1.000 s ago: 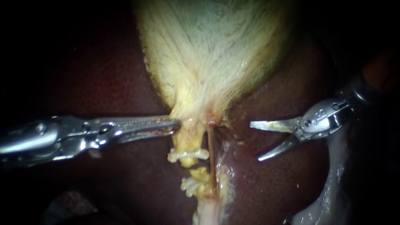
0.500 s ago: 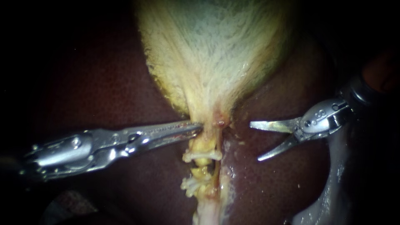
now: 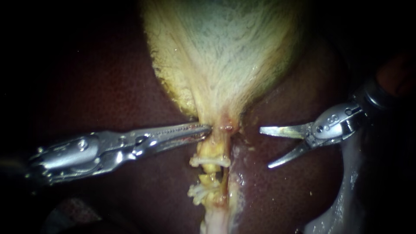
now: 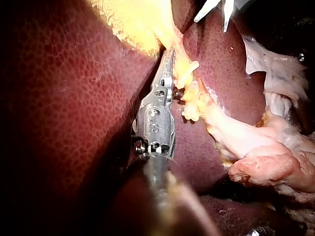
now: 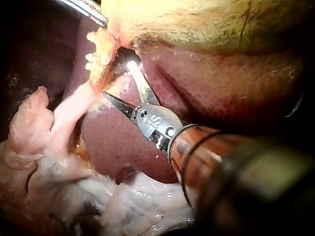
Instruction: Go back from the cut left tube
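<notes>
The shiny silver right instrument (image 3: 264,147), jaws spread wide, sits well right of the lumpy yellow cut left tube (image 3: 209,152); the silver left instrument (image 3: 207,128) pinches the pale gallbladder (image 3: 216,65) above it.

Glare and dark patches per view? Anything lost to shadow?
Endoscope view: light pools on the gallbladder, the surroundings go black; glare on the metal of the left tool and right tool, wet sheen on the liver. Left wrist view: liver well lit, dark under the shaft. Right wrist view: one right tool blade glares white.
</notes>
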